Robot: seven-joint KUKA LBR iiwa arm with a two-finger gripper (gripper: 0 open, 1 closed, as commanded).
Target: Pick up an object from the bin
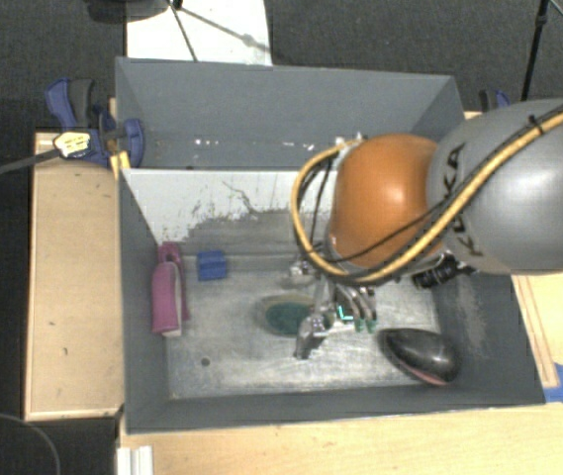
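Observation:
My gripper (310, 340) reaches down to the bin floor near the middle, below the orange wrist cover. A flat dark green oval thing (283, 316) lies just left of the fingertips, touching or nearly touching them. A black rounded thing (419, 353), like a computer mouse, rests to the right of the gripper near the front right corner.
A purple bottle-like thing (166, 292) lies along the bin's left wall. A small blue block (211, 265) sits beside it toward the back. The arm and its cables cover the bin's right back part.

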